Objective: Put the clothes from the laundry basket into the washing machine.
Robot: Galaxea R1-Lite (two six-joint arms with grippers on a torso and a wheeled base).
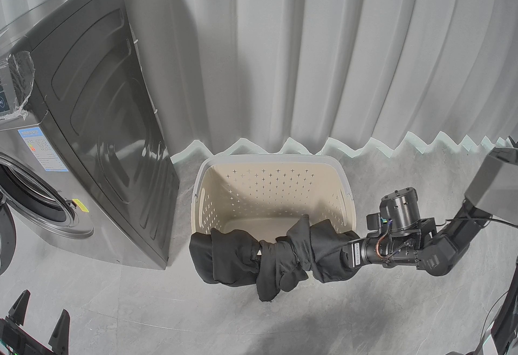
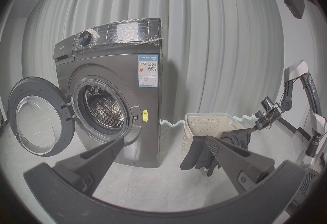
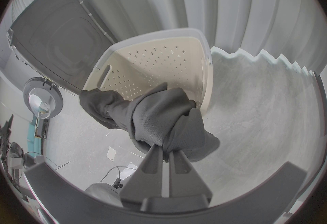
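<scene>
A grey front-loading washing machine (image 2: 112,98) stands with its round door (image 2: 37,115) swung open. Beside it, a dark grey garment (image 2: 196,151) drapes over the rim of the cream perforated plastic laundry basket (image 2: 206,124), its far end held by the right gripper (image 2: 251,129). The left gripper (image 2: 163,141) gapes wide.

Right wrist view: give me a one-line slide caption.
Right gripper shut on dark garment draped over laundry basket rim, washing machine beside.
</scene>
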